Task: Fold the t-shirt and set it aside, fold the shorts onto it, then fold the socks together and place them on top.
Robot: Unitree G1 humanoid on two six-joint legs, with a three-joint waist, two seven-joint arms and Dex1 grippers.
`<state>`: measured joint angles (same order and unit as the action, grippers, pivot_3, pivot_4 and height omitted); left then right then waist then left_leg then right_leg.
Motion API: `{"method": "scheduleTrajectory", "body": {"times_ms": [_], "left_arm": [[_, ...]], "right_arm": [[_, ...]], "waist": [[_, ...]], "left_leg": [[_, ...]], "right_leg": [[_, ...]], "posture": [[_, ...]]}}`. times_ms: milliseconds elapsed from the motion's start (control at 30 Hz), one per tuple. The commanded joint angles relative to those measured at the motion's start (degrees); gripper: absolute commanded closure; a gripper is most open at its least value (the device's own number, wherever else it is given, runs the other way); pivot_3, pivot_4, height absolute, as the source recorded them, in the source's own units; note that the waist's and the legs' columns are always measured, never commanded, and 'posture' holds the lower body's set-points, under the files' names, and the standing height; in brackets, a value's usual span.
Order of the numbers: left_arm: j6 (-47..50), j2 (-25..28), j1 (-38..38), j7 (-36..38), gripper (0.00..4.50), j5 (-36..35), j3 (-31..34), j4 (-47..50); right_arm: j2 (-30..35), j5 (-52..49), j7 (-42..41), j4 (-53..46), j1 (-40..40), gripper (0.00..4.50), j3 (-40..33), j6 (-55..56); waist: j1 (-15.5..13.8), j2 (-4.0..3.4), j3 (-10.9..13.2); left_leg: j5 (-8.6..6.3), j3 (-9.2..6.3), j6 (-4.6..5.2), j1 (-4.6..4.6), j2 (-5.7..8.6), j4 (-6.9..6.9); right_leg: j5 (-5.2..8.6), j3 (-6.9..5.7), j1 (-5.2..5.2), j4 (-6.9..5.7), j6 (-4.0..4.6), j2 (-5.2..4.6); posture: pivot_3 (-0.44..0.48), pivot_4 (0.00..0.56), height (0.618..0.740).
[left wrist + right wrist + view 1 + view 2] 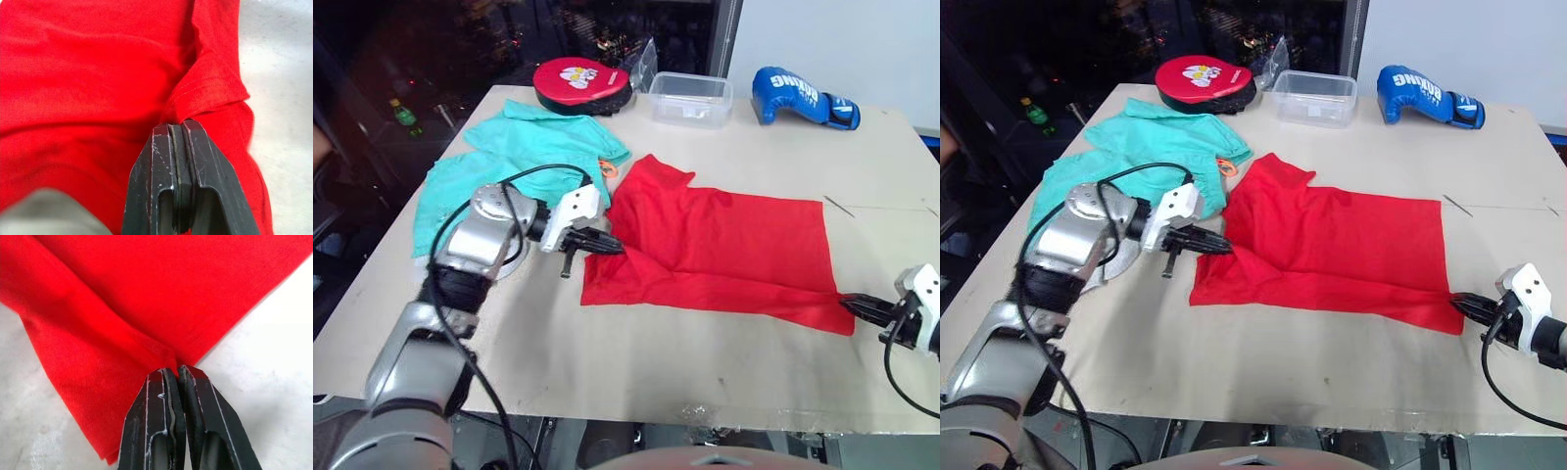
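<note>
Left gripper (607, 245) pinched shut on the t-shirt (724, 250) sleeve fold, right gripper (858, 305) clamped on its hem corner, soft red cloth partly folded over on the pale surface (705, 372), crumpled mint shorts (524, 157) just beside the t-shirt's collar end.

T-shirt (724, 250): partly folded along its front at the middle of the table (705, 362), its long side running left to right.
Shorts (524, 157): left of the t-shirt and a little behind it, the near edge just beside the shirt's left end.
Left gripper (615, 249): at the t-shirt's left edge, in front of the shorts, fingers pinched on a fold of the shirt.
Right gripper (850, 303): at the t-shirt's front right corner, fingers pinched on the cloth.
Mitt (582, 83): at the back edge, behind the shorts.
Tub (692, 98): just right of the mitt, behind the t-shirt.
Glove (803, 98): right of the tub, at the back.
</note>
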<state>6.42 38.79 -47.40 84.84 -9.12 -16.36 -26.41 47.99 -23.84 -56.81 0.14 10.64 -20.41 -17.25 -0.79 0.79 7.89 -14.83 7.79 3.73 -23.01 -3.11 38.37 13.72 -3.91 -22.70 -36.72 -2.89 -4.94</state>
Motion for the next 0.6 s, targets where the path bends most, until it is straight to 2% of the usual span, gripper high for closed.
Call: {"method": "scheduleTrajectory", "body": {"times_ms": [33,167,233,267,400,500,567,600], "left_arm": [[-6.60,-1.53,-3.78,0.25,4.48,2.87,-0.05,-6.15],[-11.88,-3.63,-6.67,1.06,4.48,6.12,-1.45,-13.48],[-15.31,-4.47,-7.62,0.28,3.83,7.89,-1.97,-16.83],[-17.53,-5.03,-8.15,-1.91,3.61,8.99,-1.90,-18.63],[-23.07,-8.25,-10.46,-13.05,1.68,10.38,1.70,-26.05],[-19.88,-9.42,-9.71,-12.98,0.12,5.56,6.55,-27.43],[-18.03,-9.27,-7.91,-11.99,0.06,2.95,9.35,-26.08],[-16.17,-8.75,-6.36,-10.56,0.06,1.09,10.75,-23.84]], "right_arm": [[0.12,0.68,0.37,0.20,-0.79,4.50,-0.84,1.46],[0.14,2.42,0.87,0.46,-1.39,4.50,0.02,2.39],[0.17,3.25,1.02,0.53,-1.81,4.50,0.38,3.31],[0.23,3.31,1.00,0.53,-2.00,4.17,0.32,3.29],[0.54,3.08,1.23,0.74,-2.00,2.49,-1.60,4.46],[0.62,1.11,0.33,-0.13,-0.45,0.96,-4.68,4.77],[0.88,-0.02,-1.39,-1.19,0.67,0.03,-5.90,5.22],[1.12,-0.87,-2.64,-2.30,1.41,0.03,-6.42,5.08]], "waist": [[0.05,0.00,0.00],[0.12,0.00,0.00],[0.12,0.00,0.00],[0.12,0.01,0.00],[0.02,0.03,0.02],[0.03,0.04,0.02],[0.08,0.05,0.03],[0.15,0.03,0.02]], "left_leg": [[0.00,0.00,0.00,0.00,0.00,0.00],[0.00,0.00,0.00,0.01,-0.02,-0.01],[0.00,0.00,0.01,0.00,-0.01,0.00],[-0.02,0.00,0.03,0.00,-0.02,0.00],[-0.11,-0.02,0.18,-0.01,-0.06,0.00],[-0.11,-0.03,0.18,-0.03,-0.08,0.00],[-0.08,-0.04,0.13,-0.04,-0.10,-0.01],[-0.07,-0.04,0.12,-0.04,-0.09,-0.01]], "right_leg": [[0.00,0.00,0.00,0.00,0.00,0.00],[0.00,-0.01,-0.01,-0.01,0.00,0.01],[0.00,-0.01,0.00,0.00,0.00,0.00],[0.00,-0.01,0.00,0.00,0.00,0.00],[0.00,-0.01,-0.01,0.00,0.00,-0.01],[0.00,-0.02,-0.01,0.01,-0.01,-0.06],[-0.01,-0.06,-0.01,0.01,-0.01,-0.05],[0.00,-0.07,-0.01,0.01,-0.02,-0.05]], "posture": [[0.000,0.150,0.740],[0.000,0.150,0.740],[0.000,0.150,0.740],[0.000,0.150,0.740],[0.000,0.150,0.740],[0.000,0.150,0.740],[0.000,0.150,0.740],[0.000,0.150,0.740]]}}
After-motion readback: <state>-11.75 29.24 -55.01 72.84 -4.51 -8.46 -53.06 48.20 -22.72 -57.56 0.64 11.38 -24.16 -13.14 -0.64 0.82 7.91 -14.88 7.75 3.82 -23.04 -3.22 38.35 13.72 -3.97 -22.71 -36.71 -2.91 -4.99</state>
